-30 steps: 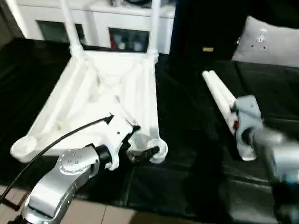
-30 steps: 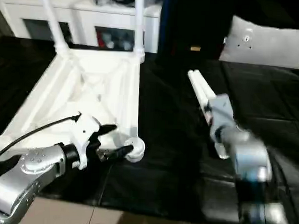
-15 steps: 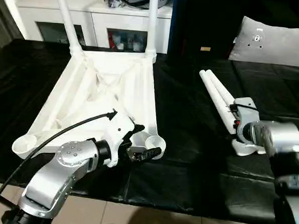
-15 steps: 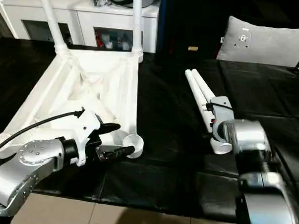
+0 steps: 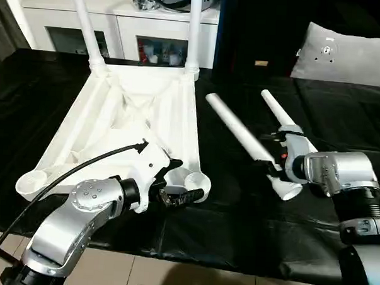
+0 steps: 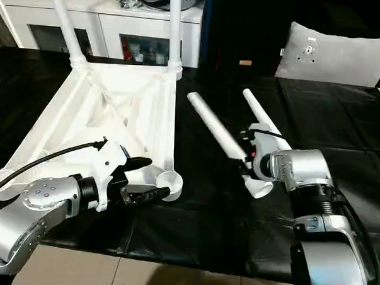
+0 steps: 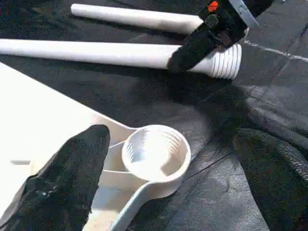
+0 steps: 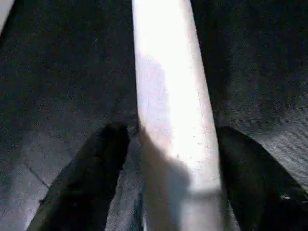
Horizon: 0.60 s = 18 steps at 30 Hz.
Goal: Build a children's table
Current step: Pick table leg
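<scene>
Since half a second ago, the two loose legs no longer lie side by side: the held leg point(image 5: 238, 132) has swung away from the other loose leg point(image 5: 275, 108), its thin end now pointing toward the tabletop point(image 5: 115, 133). The right gripper point(image 5: 272, 164) sits near its threaded end, and the right wrist view has a black finger point(image 8: 91, 168) on each side of the tube, so I read it as a grasp. That looks like the pick for leg three. Two legs already stand in the far corners point(image 5: 195, 29), and both near sockets are vacant. The left gripper point(image 5: 179, 180) is spread wide around the near corner socket point(image 7: 156, 151), holding nothing, probably there to steady the upturned top on the black cloth point(image 5: 236, 233). No readable brand or text: just an orange mark on the right gripper and an illegible round badge on the grey cushion point(image 5: 345, 58).
</scene>
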Available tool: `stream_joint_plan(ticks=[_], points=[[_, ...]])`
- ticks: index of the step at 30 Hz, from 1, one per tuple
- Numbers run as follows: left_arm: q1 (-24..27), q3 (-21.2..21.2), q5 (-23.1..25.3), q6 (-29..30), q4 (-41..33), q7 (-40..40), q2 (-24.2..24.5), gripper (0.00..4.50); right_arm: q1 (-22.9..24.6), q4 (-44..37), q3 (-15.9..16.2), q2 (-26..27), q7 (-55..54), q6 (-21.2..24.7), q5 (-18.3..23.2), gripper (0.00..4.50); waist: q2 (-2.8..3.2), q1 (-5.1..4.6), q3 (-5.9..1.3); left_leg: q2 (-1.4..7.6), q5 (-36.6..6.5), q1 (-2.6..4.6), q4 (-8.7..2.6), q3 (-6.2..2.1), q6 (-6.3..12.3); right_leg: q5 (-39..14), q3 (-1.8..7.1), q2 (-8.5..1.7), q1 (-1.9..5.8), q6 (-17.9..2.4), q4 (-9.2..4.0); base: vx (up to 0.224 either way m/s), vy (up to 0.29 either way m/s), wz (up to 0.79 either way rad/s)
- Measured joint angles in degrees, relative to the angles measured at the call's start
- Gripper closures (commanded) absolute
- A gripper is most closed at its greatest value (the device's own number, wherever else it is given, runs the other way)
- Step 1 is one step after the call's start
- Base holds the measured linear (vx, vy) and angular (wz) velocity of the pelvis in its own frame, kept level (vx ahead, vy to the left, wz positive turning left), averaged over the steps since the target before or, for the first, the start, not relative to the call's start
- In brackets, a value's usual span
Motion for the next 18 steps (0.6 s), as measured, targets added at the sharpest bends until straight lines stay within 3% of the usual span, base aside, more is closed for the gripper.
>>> stream_joint_plan(ticks=[11,18], points=[[-0.7,0.7,0.1,0.0,-0.1,1.7,-0.8,0.0,-2.0,4.8,1.7,0.3,2.2,-1.6,-1.1,2.49,-1.06,-0.06,0.05,0.0,0.0,0.07,-0.21,0.06,-0.06,0.0,0.02,0.0,-0.02,0.0,-0.06,0.0,0.0,0.0],[-1.0,1.0,0.2,-0.1,0.8,3.1,-1.7,0.0,-1.8,5.2,0.1,0.3,2.8,-2.1,0.0,2.6,-1.25,-0.06,0.18,0.01,0.1,0.08,-0.35,0.09,-0.09,0.0,0.02,0.0,-0.06,0.0,-0.08,0.0,0.0,0.0]])
